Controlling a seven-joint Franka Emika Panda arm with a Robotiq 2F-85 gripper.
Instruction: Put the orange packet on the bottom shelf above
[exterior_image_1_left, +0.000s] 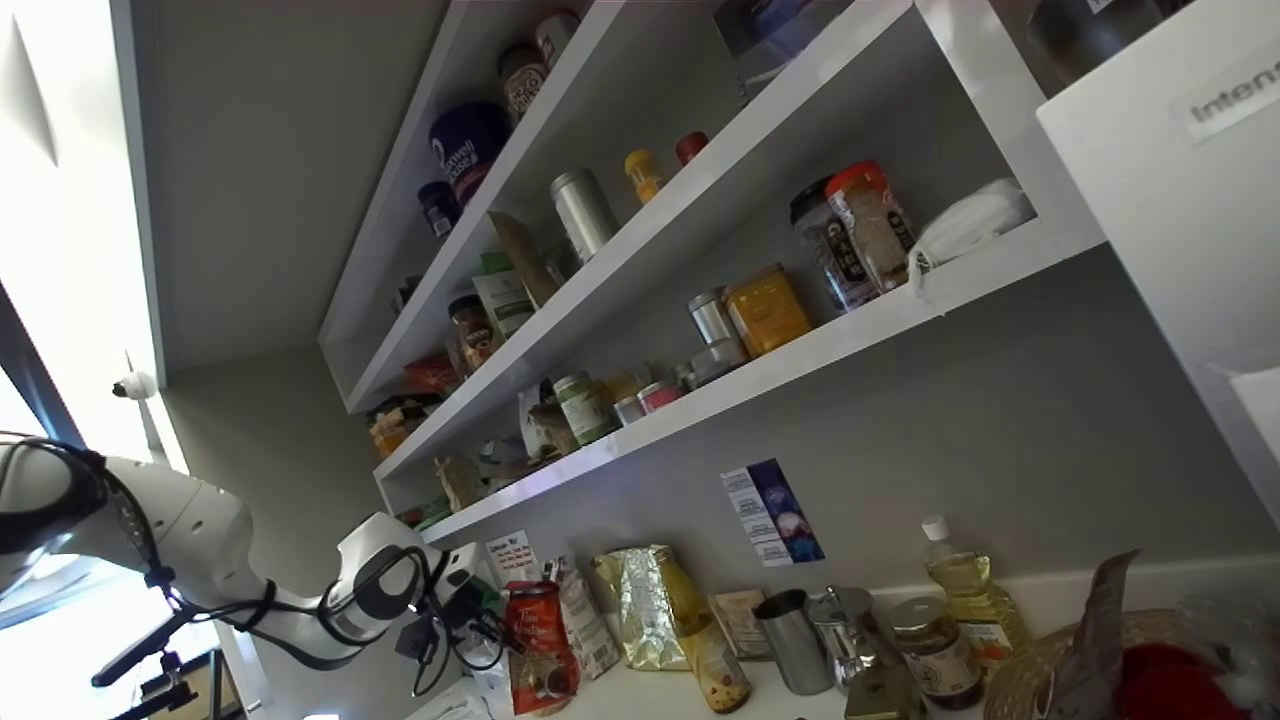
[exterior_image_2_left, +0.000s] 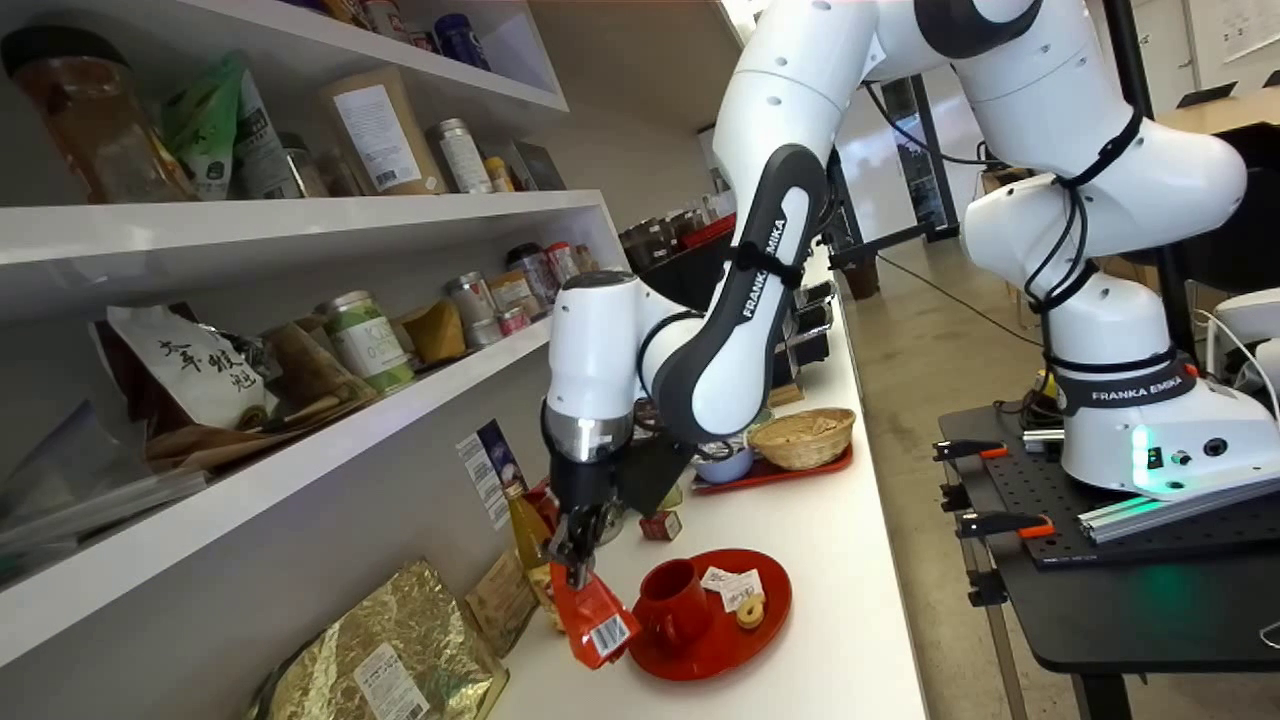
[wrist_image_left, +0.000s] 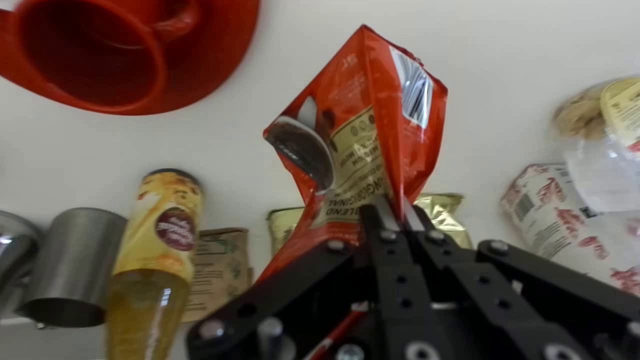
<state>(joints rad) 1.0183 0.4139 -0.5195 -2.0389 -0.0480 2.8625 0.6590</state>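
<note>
I see the fingers (wrist_image_left: 387, 219) pinch the packet (wrist_image_left: 355, 150) by a fold; it reaches below them. The shelf (exterior_image_2_left: 280, 480) is above them; the packet may swing into its edge, because this grip is narrow.

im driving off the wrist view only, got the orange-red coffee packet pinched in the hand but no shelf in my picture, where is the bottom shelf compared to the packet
Observer: The bottom shelf runs along the wall, at a higher level than the orange-red coffee packet and the hand holding it.
Operator: ok so up then, anything on that shelf i should watch for
Observer: Yes, a green-labelled jar and a yellow-orange box are both on it.
</note>
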